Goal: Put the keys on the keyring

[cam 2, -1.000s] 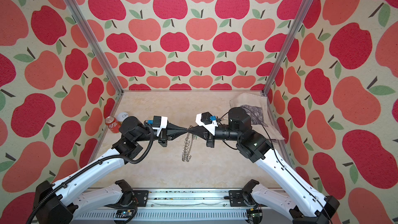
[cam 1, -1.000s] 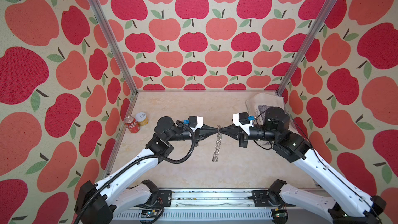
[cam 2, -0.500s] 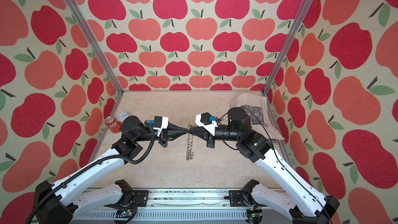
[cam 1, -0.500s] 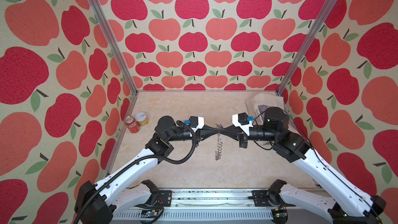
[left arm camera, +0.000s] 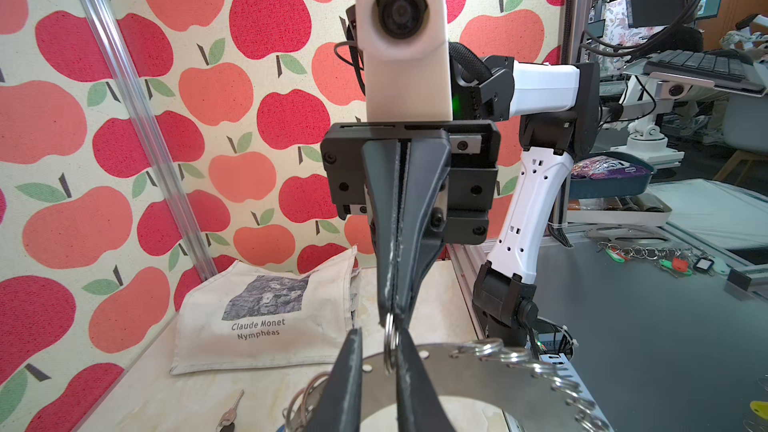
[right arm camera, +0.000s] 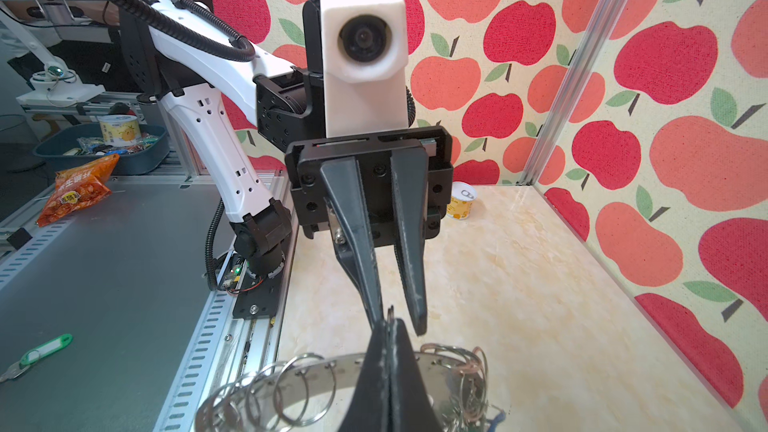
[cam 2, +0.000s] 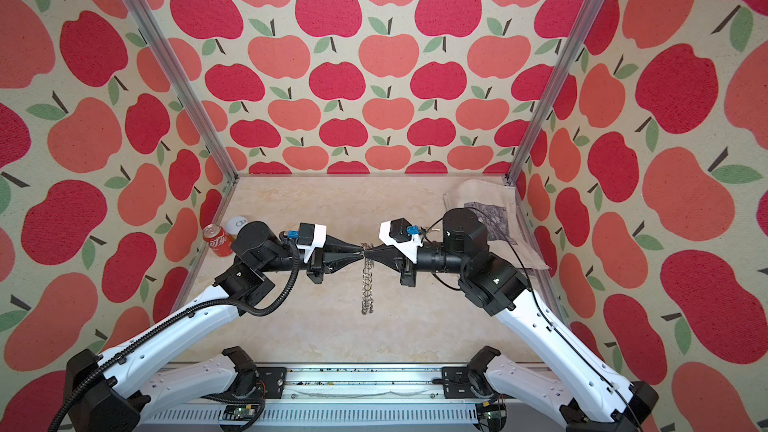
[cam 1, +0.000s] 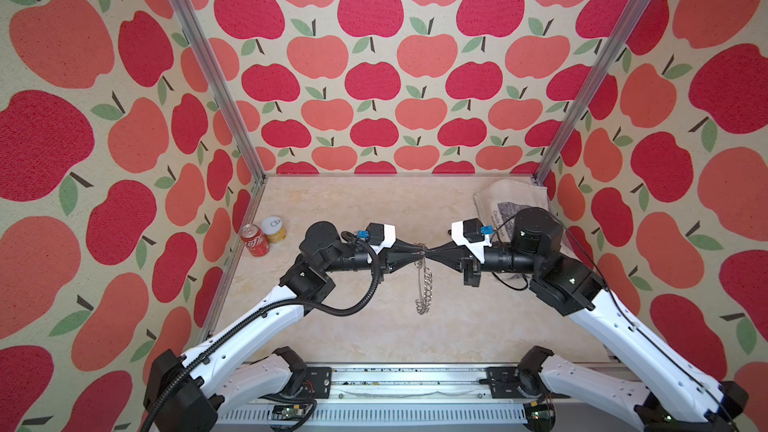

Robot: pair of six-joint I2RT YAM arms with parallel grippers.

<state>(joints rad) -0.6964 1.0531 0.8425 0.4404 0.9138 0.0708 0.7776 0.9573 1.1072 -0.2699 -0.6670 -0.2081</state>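
Keyring (cam 1: 424,284), a flat disc, hangs edge-on above the worktop (cam 1: 374,209), between two claws meeting tip to tip. The right claw (left arm camera: 392,317) is clamped shut on one rim wire ring (left arm camera: 390,347). The left claw (right arm camera: 398,322) stands slightly parted around it, gripping nothing. The disc's weight could pull the thin wire from that lone pinch. A key (left arm camera: 229,413) lies loose on the worktop.
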